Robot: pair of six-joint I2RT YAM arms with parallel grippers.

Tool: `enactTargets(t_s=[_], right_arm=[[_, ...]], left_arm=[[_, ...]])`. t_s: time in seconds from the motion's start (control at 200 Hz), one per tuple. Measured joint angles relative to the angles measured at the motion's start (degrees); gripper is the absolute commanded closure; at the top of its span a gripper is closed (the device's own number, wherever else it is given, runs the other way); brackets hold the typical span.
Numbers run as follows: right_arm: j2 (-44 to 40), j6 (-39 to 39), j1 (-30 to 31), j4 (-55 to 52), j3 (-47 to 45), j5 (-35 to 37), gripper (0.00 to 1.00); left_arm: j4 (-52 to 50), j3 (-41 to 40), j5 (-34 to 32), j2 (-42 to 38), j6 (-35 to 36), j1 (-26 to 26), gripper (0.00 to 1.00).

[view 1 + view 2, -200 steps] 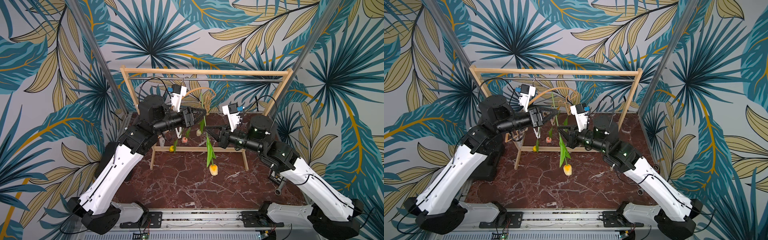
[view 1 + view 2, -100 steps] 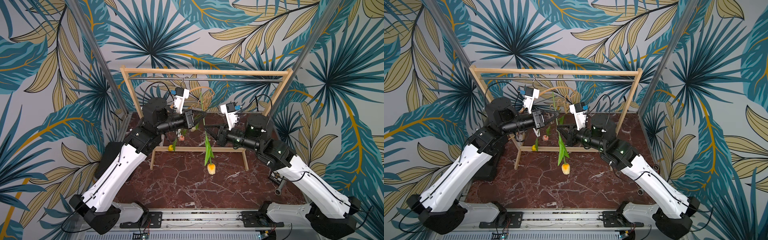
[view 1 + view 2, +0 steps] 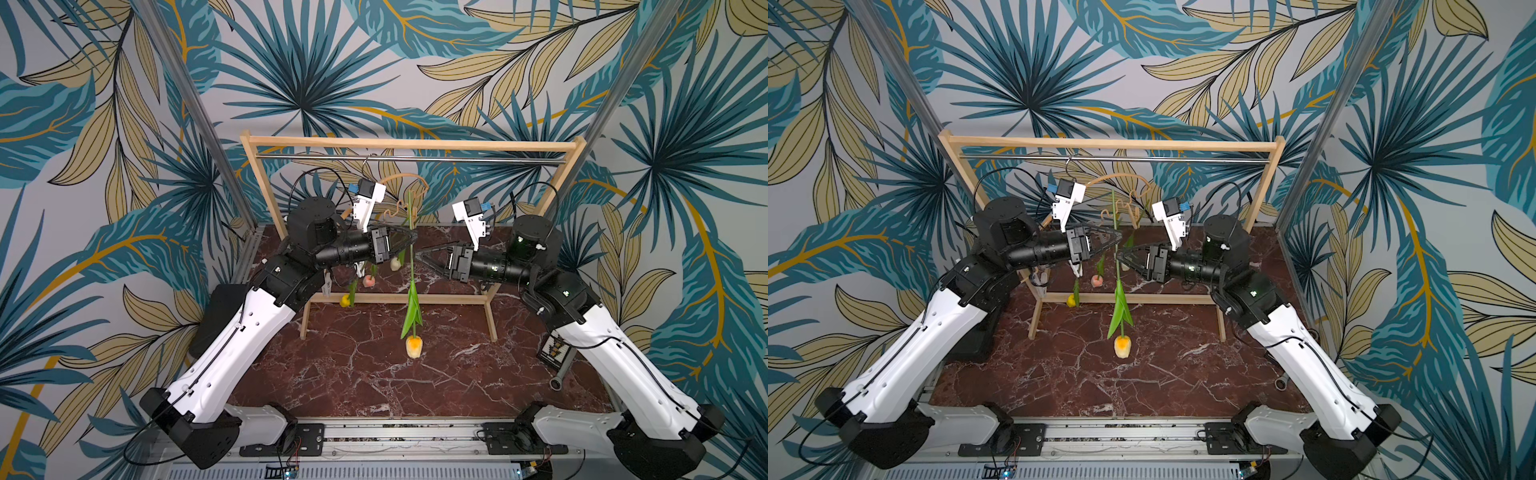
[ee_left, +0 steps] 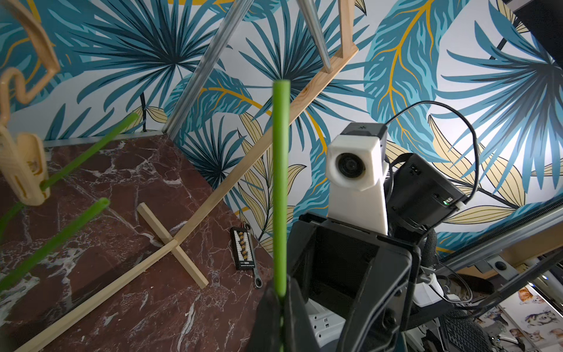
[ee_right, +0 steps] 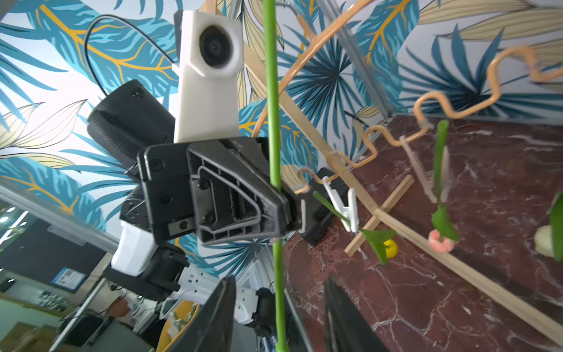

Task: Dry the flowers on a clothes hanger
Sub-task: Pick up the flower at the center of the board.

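Wooden rack [image 3: 407,144], wrench [image 3: 556,381] on marble tabletop [image 3: 353,374].

arms [image 3: 232,353] white shells – blk joints | wrist cams [image 3: 368,199] white | bases [image 3: 203,436] blk

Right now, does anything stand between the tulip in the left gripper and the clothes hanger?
Nothing visible does. The left gripper holds the yellow-orange tulip by its stem in front of the clothes hanger; the open right gripper flanks the stem, not between them.

Three tulips [image 3: 368,281] clipped to hanger [image 4: 45,45]; orange tulip [image 3: 414,346] dangles.
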Motion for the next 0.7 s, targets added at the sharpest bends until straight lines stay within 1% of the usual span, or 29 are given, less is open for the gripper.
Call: enactTargets(t_s=[0.03, 0.205, 0.351, 0.456, 0.611, 0.701], right_arm=[[-0.07, 0.50, -0.13, 0.20, -0.39, -1.20, 0.49], [-0.04, 3.19, -0.22, 1.31, -1.88, -5.44, 0.69], [-0.04, 3.80, -0.22, 1.46, -2.43, -6.71, 0.76], [-0.04, 3.89, -0.22, 1.44, -2.78, -7.21, 0.77], [-0.04, 3.93, -0.22, 1.42, -2.95, -7.43, 0.87], [-0.04, 3.85, -0.22, 1.49, -2.95, -7.61, 0.88]], left_arm=[[0.31, -0.07, 0.59, 0.00, -0.17, 0.02, 1.00], [3.30, -0.83, 3.19, 0.00, -0.85, 0.09, 1.00], [4.24, -0.94, 3.87, 0.00, -1.27, 0.13, 1.00], [4.52, -0.96, 4.15, 0.00, -1.44, 0.17, 1.00], [4.61, -0.96, 4.31, 0.00, -1.49, 0.17, 1.00], [4.57, -0.96, 4.28, 0.00, -1.49, 0.17, 1.00]])
